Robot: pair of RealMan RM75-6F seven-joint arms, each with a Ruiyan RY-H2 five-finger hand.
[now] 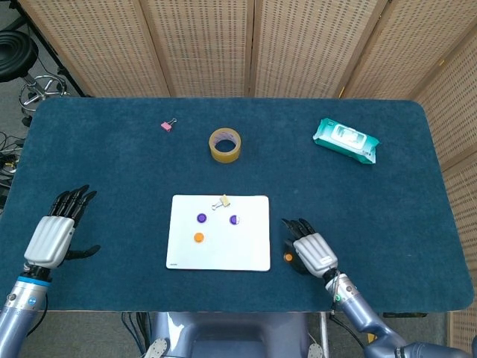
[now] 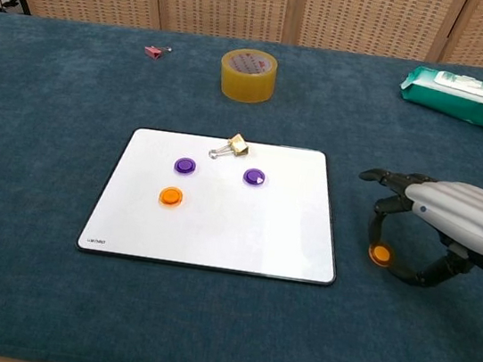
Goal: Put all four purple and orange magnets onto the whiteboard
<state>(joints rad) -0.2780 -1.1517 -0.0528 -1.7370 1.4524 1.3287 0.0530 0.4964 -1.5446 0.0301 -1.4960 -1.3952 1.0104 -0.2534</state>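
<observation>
Orange magnet [image 2: 381, 254] pinched by right hand [image 2: 450, 230]; head view obscures pinch.

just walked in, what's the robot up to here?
It's putting magnets on the whiteboard. Two purple magnets and one orange magnet already sit on it. The right hand pinches the last orange magnet just off the board's right edge. The left hand is open and holds nothing.

The right hand [image 2: 450, 230] runs off the chest view's right edge, and the left hand is outside that view altogether. In the head view, the orange magnet [image 1: 288, 257] shows in full at the left side of the right hand.
</observation>
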